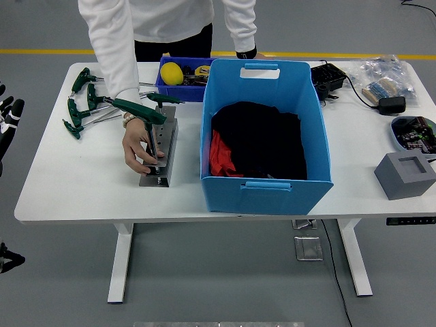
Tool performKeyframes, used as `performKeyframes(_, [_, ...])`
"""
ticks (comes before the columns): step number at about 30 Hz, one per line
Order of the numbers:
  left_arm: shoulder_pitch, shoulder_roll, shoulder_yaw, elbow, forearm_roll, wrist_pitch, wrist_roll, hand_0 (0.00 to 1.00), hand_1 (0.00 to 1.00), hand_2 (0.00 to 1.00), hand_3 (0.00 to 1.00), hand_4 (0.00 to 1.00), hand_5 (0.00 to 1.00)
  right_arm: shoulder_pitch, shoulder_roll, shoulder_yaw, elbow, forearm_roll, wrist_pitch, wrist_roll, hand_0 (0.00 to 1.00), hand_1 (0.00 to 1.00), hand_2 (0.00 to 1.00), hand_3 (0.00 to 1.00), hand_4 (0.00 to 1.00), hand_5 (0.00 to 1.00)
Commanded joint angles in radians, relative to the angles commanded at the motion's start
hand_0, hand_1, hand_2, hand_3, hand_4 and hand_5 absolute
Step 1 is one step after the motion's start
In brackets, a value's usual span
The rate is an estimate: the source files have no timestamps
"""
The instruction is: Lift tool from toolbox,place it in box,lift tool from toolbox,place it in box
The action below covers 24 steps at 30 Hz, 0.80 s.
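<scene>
Meanwhile, a person's hand [139, 151] is gripping the tool rack [158, 151]; the relaxed left robot hand [8, 117], reaching in, risks collision.

A single head camera is looking forward and down from high on the robot's side, taking in the whole white desk [82, 184] from its near edge at the bottom to its far edge, where a person [163, 27] is standing. It is sitting far enough back that the desk legs and grey floor are showing below.
</scene>
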Motion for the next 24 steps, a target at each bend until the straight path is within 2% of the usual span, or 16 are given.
performKeyframes(7, [0.000, 0.005, 0.031, -0.033, 0.018, -0.001, 0.005, 0.874, 0.898, 0.993, 0.998, 0.998, 0.783, 0.000, 0.002, 0.000, 0.000, -0.001, 0.000, -0.002, 0.636, 0.624, 0.707, 0.543, 0.799, 0.581])
performKeyframes(12, [-0.005, 0.027, 0.079, -0.074, 0.032, -0.015, 0.016, 0.874, 0.898, 0.993, 0.998, 0.998, 0.783, 0.000, 0.001, 0.000, 0.000, -0.003, 0.001, -0.002, 0.636, 0.624, 0.707, 0.543, 0.799, 0.581])
performKeyframes(13, [-0.007, 0.032, 0.086, -0.089, 0.051, -0.017, 0.022, 0.983, 0.981, 0.998, 0.998, 0.998, 0.762, 0.001, 0.001, 0.001, 0.000, -0.004, 0.002, -0.002, 0.636, 0.624, 0.706, 0.542, 0.799, 0.581])
performKeyframes(18, [-0.009, 0.056, 0.098, -0.211, 0.234, -0.025, 0.079, 0.983, 0.981, 0.998, 0.998, 0.998, 0.762, 0.000, 0.000, 0.004, 0.000, -0.006, 0.003, -0.002, 0.636, 0.624, 0.706, 0.542, 0.799, 0.581])
performKeyframes(19, [-0.008, 0.061, 0.097, -0.251, 0.286, -0.034, 0.097, 0.998, 0.998, 0.998, 0.998, 0.998, 0.652, 0.000, 0.000, 0.005, 0.000, -0.006, 0.003, -0.002, 0.635, 0.623, 0.706, 0.543, 0.799, 0.581])
performKeyframes(21, [-0.006, 0.070, 0.105, -0.319, 0.370, -0.062, 0.132, 0.998, 0.998, 0.998, 0.998, 0.998, 0.652, -0.001, 0.000, 0.005, 0.000, -0.004, 0.003, -0.002, 0.635, 0.623, 0.706, 0.543, 0.799, 0.581])
performKeyframes(22, [-0.005, 0.074, 0.114, -0.339, 0.409, -0.078, 0.149, 0.998, 0.998, 0.998, 0.998, 0.998, 0.652, -0.001, 0.000, 0.006, 0.000, -0.004, 0.003, -0.002, 0.635, 0.623, 0.706, 0.543, 0.799, 0.581])
performKeyframes(24, [-0.008, 0.082, 0.135, -0.339, 0.494, -0.105, 0.175, 0.998, 0.998, 0.998, 0.998, 0.998, 0.652, -0.001, 0.000, 0.006, 0.000, -0.005, 0.003, -0.003, 0.635, 0.623, 0.706, 0.543, 0.799, 0.581])
